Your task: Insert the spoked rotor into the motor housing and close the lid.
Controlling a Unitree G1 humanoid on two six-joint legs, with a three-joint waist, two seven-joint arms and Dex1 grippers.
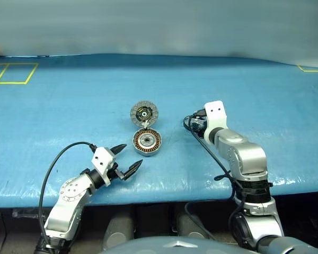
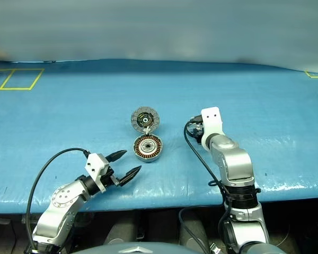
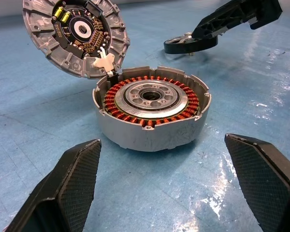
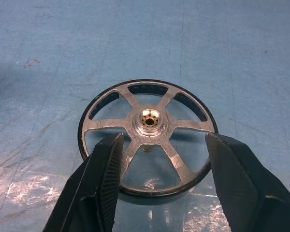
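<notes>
The motor housing (image 1: 147, 143), a grey cup with copper windings, stands open at mid-table. The lid (image 1: 144, 113) leans at its far rim, ribbed face with a dark centre showing, joined to it by a white lead. My left gripper (image 1: 128, 159) is open near the table's front edge, pointing at the housing (image 3: 152, 113) from a short way off, with nothing between its fingers. The spoked rotor (image 4: 147, 137) lies flat on the blue cover to the housing's right. My right gripper (image 4: 164, 140) is open just above the rotor's near rim, one finger over each side.
A blue cover (image 1: 69, 111) spans the table. Yellow tape marks sit at its far left (image 1: 13, 74) and far right (image 1: 312, 69) corners. The table's front edge runs just below both arms. A black cable (image 1: 53, 169) loops from the left wrist.
</notes>
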